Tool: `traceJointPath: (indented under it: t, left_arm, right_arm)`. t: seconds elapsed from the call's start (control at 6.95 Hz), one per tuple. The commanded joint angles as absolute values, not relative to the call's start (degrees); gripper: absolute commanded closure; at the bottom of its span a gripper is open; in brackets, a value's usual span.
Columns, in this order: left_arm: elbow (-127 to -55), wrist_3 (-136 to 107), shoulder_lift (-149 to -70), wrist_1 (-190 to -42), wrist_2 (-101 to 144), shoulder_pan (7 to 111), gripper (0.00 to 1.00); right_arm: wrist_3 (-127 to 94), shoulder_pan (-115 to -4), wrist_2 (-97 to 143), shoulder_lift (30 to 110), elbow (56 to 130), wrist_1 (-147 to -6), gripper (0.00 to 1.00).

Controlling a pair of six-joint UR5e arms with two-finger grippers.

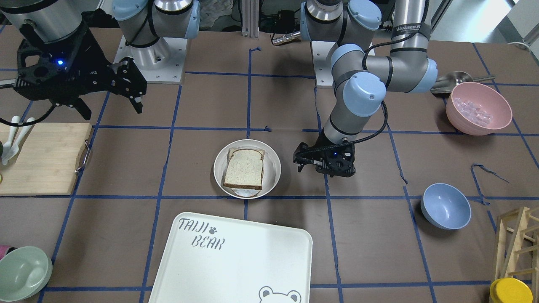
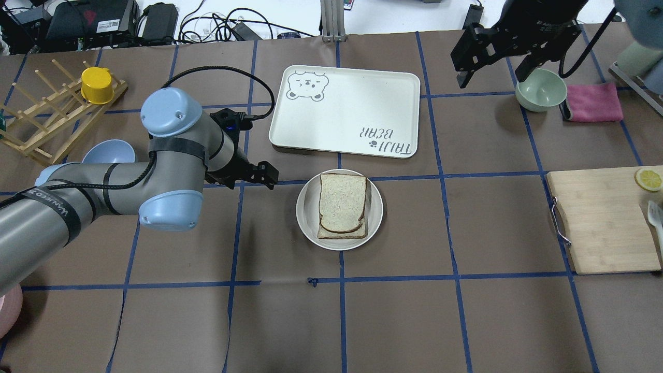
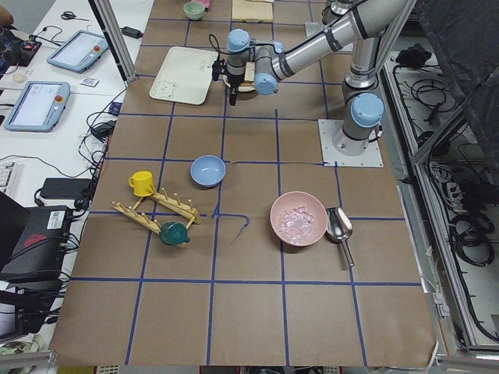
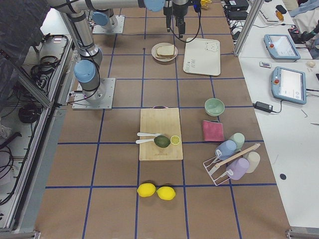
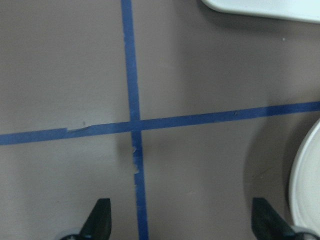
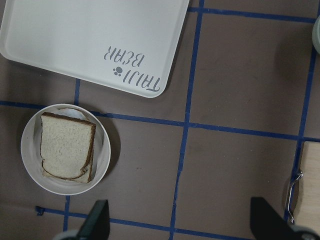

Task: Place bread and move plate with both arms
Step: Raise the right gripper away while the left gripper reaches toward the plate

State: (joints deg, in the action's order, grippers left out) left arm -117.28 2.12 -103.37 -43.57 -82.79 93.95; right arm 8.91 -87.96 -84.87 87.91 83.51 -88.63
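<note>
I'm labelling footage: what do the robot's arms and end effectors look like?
The left arm and right arm are grey-silver tubes with light blue joint caps. The left arm carries a black cable and a lettered black band. The left end effector and right end effector are black, two-fingered, each with a blue light.

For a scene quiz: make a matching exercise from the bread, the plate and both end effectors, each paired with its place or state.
Things:
1. bread
2. plate
3. left end effector
4. right end effector

Places or states:
A. open, raised high
B. open, low beside the plate
C. lies on another slice
D. holds both slices, next to the tray

Pairs: 1-C, 2-D, 3-B, 4-A
</note>
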Motion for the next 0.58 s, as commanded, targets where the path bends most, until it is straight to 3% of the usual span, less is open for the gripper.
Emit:
traceJointPath:
  t: [0.0,0.43]
  left_arm:
    - [-117.42,-0.78,-106.16,-40.26,-83.23,98.86,0.01]
    - [-117.42,-1.05,-107.49,-40.25,-82.97,99.67,0.13]
  right_arm:
    - [8.79,-87.98,-84.81,88.33,84.11,-86.40,0.00]
    - [8.79,-87.98,-84.81,88.33,84.64,-86.75,0.00]
